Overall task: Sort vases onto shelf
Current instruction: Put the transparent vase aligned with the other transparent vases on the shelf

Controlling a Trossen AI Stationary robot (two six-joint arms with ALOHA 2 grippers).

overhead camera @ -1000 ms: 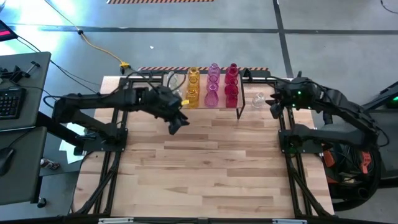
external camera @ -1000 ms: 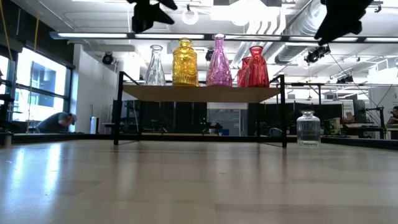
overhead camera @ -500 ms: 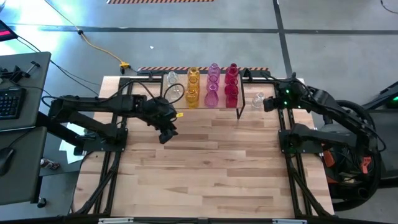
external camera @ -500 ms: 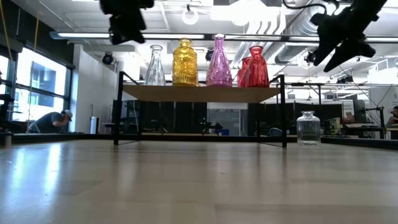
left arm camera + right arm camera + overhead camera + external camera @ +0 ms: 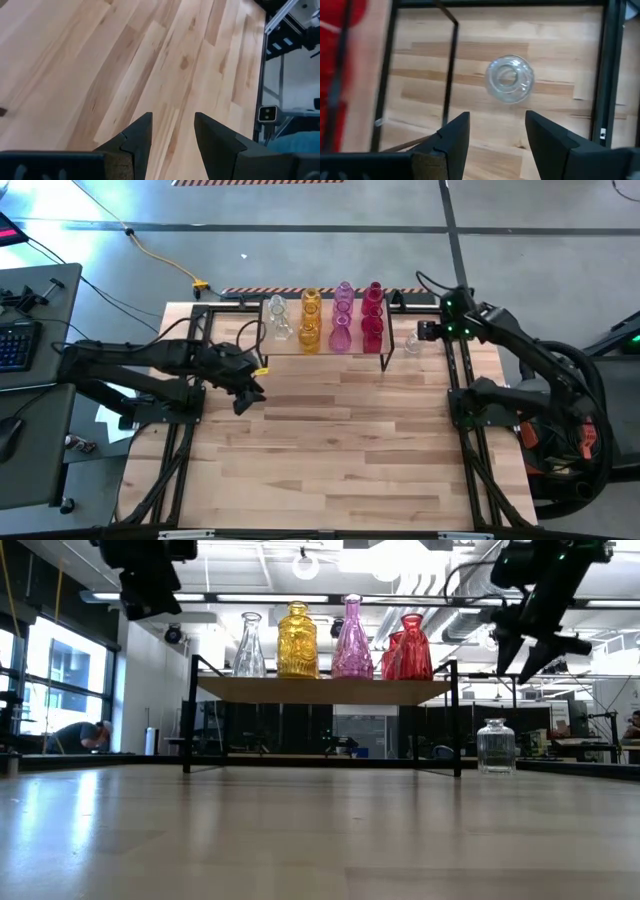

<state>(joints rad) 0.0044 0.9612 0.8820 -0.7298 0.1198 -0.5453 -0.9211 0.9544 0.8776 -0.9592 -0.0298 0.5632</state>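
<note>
Your left gripper [image 5: 172, 135] hangs open and empty over bare table [image 5: 340, 450], parked clear. Farther back, your right gripper [image 5: 495, 132] is open above the clear vase [image 5: 509, 79] beside the shelf [image 5: 325, 352], probably lining up to grab it.

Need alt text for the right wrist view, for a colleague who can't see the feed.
Looking straight down past the right tool, its two dark fingers apart and empty, onto a clear glass vase standing alone on the wooden tabletop. Black metal shelf legs cross beside it, and a red blur fills one edge.
</note>
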